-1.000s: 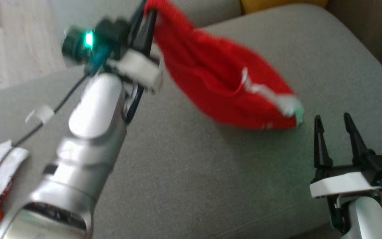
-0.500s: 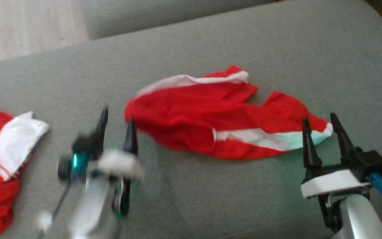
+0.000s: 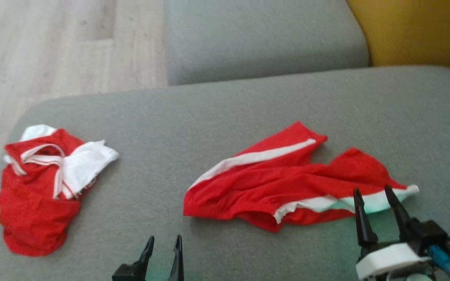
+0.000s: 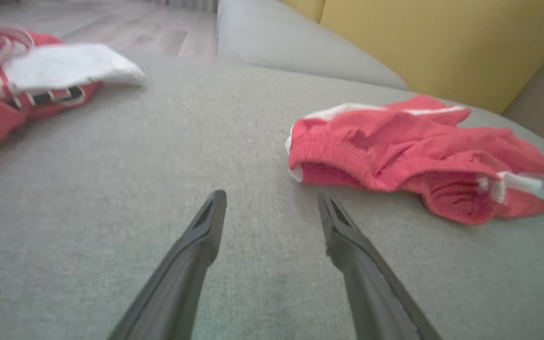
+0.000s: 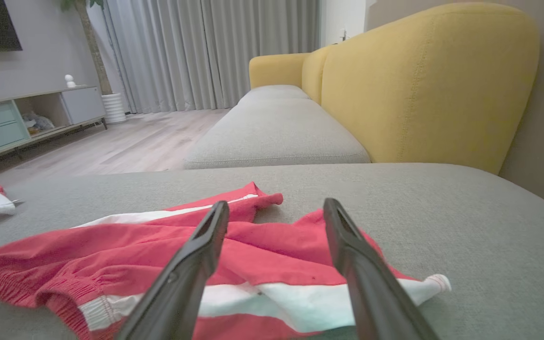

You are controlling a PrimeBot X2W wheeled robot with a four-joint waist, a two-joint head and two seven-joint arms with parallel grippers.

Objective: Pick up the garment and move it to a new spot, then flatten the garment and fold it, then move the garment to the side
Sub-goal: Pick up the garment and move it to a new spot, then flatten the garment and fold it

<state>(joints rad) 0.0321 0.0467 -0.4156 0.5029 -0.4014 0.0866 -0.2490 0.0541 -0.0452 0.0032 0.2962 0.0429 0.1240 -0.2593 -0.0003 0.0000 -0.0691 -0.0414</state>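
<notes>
The garment, red shorts with white side stripes, lies crumpled on the grey cushion, right of centre. In the left wrist view the garment is ahead and to the right of my left gripper, whose fingers stand apart over bare cushion. From the head camera my left gripper sits low at the bottom edge, open and empty. My right gripper is open at the garment's near right end, holding nothing. The right wrist view has the garment lying just beyond and under my right gripper.
A second red and white garment lies bunched at the cushion's left end. Another grey seat cushion and a yellow backrest stand behind. Wooden floor lies beyond the cushion's far left edge.
My left gripper let go of the garment, which dropped onto the cushion. The left arm came down and back toward me. The head camera also shifted. The right gripper stayed open.
</notes>
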